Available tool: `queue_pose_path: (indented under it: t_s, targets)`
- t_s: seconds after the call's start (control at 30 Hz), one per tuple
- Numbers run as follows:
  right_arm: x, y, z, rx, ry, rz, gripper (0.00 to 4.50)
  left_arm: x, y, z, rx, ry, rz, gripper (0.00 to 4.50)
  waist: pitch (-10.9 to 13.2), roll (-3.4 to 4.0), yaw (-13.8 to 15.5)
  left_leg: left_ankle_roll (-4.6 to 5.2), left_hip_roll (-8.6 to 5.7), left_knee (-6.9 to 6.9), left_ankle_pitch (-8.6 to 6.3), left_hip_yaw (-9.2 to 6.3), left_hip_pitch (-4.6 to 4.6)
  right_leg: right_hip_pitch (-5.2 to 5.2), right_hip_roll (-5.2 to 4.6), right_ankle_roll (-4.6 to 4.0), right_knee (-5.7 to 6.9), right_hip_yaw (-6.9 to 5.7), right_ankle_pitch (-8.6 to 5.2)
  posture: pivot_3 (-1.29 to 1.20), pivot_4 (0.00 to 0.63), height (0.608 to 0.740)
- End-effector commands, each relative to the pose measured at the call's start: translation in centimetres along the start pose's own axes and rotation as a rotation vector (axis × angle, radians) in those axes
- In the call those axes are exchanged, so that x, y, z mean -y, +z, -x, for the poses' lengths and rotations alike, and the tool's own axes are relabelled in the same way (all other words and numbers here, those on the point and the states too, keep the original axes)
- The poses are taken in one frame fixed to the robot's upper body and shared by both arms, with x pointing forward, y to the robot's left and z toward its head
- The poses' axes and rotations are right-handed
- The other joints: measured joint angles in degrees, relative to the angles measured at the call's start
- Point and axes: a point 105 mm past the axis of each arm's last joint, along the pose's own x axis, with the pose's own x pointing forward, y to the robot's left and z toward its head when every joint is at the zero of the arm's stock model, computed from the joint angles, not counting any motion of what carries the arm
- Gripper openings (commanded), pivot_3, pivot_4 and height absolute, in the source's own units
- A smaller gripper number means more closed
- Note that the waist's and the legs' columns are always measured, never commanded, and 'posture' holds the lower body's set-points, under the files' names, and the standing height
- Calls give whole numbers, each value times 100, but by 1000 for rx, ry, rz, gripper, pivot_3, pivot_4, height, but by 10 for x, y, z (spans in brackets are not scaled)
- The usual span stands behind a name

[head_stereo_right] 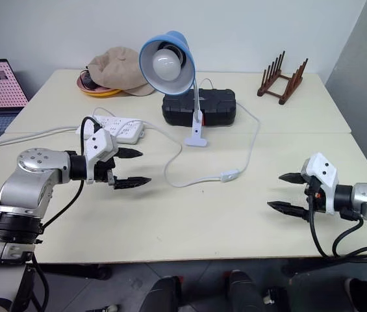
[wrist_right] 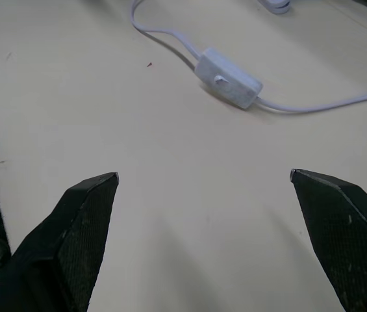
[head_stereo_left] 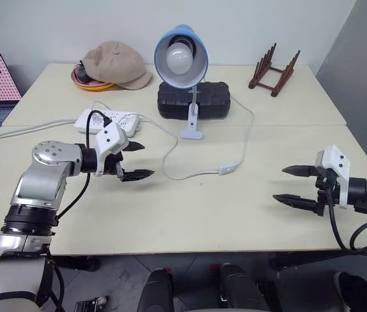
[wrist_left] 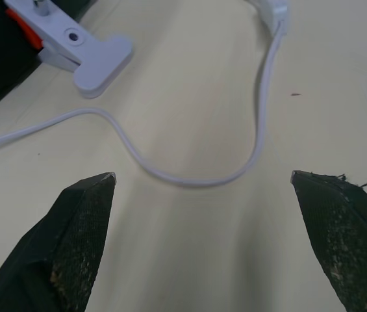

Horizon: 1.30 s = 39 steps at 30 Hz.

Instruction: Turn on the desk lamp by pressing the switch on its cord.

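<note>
Two claws hover, both spread wide and empty: left gripper (head_stereo_left: 138,160) by the looping white cord (head_stereo_left: 189,173), oblong switch (head_stereo_left: 227,169) mid-table, blue-domed desk lamp (head_stereo_left: 181,55) behind, unlit, right gripper (head_stereo_left: 292,185) well apart

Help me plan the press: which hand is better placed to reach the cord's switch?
Probably the right hand: open, it points at the switch across bare table. The left hand, also open, faces a loop of cord.
</note>
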Motion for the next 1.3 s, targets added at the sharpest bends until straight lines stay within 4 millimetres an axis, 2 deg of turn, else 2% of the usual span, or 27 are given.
queue_pose_path:
  t_s: [0.03, 0.47, 0.73, 0.93, 1.07, 1.2, 1.3]
  targets:
    - [3, 10, 1, 23, -9, 35, 4453, -7, 14, 4, 26, 29, -27, 4500, 0, 0, 1, 0, 0, 0, 0, 0, 0, 0, 0, 0, 0, 0, 0, 0, 150, 740]
    - [9, 13, 0, 17, -13, 62, 4453, -7, 19, -1, 35, 41, -79, 4500, 0, 0, 3, 0, 0, 1, 0, 0, -3, -2, 0, 1, 0, 0, 0, 0, 150, 740]
    - [16, 15, -13, 20, 5, 97, 4453, 0, 28, -5, 63, 4, -67, 4500, 0, 0, 1, 0, 0, 1, 0, 0, -4, -2, 0, 1, -1, 0, 0, 0, 150, 740]
    - [24, 17, -31, 26, 41, 127, 4453, 10, 36, -10, 95, -30, -63, 4500, 0, 0, -6, 0, 0, 1, 0, 1, -3, -3, 1, 1, 1, 0, 0, 0, 150, 740]
    - [35, 14, -47, 6, 58, 158, 4453, 25, 42, -17, 134, -90, -34, 4500, 1, 1, -18, 0, 0, 2, 0, 1, -3, -2, 0, 1, 0, 1, 0, 0, 150, 740]
    - [46, 17, -78, -20, 109, 238, 4453, 53, 43, -28, 160, -147, -54, 4500, 4, 6, -110, 0, 1, 1, 0, 5, 2, -1, 0, 1, 1, 7, 0, 0, 150, 740]
    - [55, 19, -97, -52, 137, 298, 4453, 61, 44, -31, 181, -148, -43, 4500, 5, 5, -140, 0, 2, 1, 0, 3, 0, -3, 3, 1, 4, 4, 1, 0, 150, 740]
